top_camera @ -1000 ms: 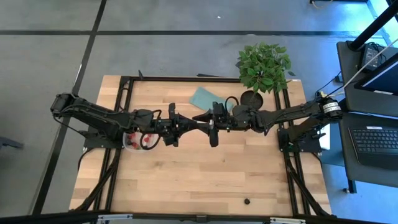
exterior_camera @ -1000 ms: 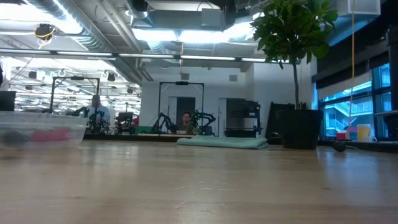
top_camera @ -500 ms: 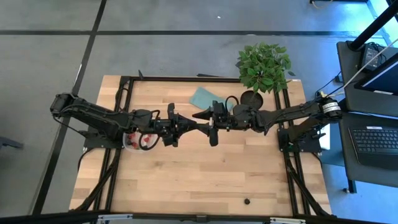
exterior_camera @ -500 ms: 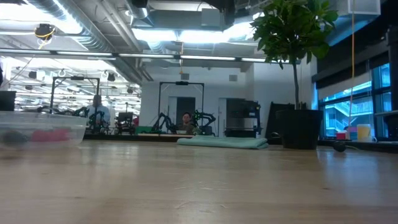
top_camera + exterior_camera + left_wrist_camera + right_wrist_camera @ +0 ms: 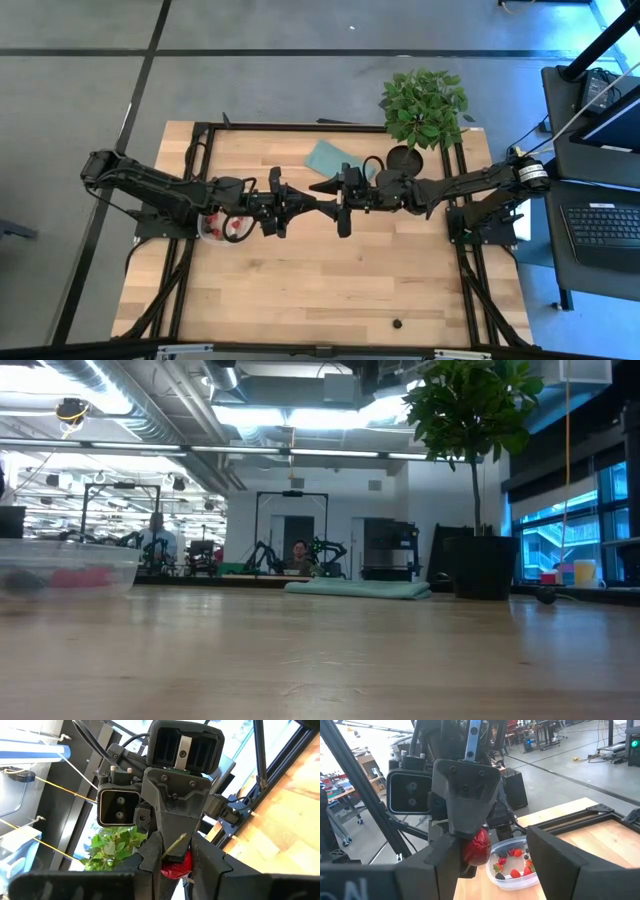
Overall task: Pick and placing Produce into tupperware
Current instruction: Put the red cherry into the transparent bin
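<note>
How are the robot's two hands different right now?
The dark left gripper is shut; the dark right gripper is open. The left gripper pinches a small red berry with a green stem; the right gripper holds nothing. Both have two fingers and face each other above the wooden table.

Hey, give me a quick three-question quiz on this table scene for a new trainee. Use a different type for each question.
1. Multiple choice: which arm's claw grips the red berry held in the air? A) left B) right C) neither
2. True or false: the clear container has no fruit in it.
3. Fill in: the potted plant stands on the ____ arm's side of the table.

Key:
1. A. The left claw is shut on the berry. The right claw is open.
2. False. Several berries lie inside.
3. Right.
</note>
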You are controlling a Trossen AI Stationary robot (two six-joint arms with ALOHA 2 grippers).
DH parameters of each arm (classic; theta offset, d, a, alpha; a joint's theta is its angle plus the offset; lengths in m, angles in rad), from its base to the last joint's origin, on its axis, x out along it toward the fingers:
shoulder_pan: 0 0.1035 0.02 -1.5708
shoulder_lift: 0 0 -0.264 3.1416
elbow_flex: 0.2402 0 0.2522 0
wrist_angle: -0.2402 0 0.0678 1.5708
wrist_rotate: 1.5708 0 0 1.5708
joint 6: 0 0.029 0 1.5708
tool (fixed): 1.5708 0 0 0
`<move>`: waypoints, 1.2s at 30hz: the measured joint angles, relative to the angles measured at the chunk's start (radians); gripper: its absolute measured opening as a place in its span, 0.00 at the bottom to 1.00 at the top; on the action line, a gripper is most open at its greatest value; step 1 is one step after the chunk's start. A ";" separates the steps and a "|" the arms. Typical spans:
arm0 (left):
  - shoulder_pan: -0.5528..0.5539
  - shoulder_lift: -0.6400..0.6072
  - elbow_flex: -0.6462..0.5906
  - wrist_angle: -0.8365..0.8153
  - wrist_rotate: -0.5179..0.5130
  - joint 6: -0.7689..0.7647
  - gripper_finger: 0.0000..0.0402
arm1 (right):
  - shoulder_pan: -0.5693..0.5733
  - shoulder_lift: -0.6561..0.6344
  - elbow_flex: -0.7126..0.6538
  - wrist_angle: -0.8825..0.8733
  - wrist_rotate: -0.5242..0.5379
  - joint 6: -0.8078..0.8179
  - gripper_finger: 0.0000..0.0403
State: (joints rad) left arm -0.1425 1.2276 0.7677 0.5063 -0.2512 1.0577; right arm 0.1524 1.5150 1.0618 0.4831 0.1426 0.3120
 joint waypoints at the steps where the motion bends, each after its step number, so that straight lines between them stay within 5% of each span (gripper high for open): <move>1: 0.000 0.000 0.000 -0.003 0.000 0.000 0.18 | 0.000 0.000 0.000 0.000 -0.002 0.002 0.55; 28: -0.017 0.001 -0.002 -0.024 -0.035 -0.020 0.18 | -0.003 -0.003 0.000 -0.030 0.047 0.028 0.55; 36: -0.017 0.001 -0.002 -0.023 -0.035 -0.012 0.21 | 0.005 -0.003 0.000 -0.030 0.034 0.039 0.41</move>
State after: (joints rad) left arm -0.1597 1.2289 0.7654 0.4835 -0.2864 1.0462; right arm 0.1569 1.5120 1.0622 0.4534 0.1768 0.3507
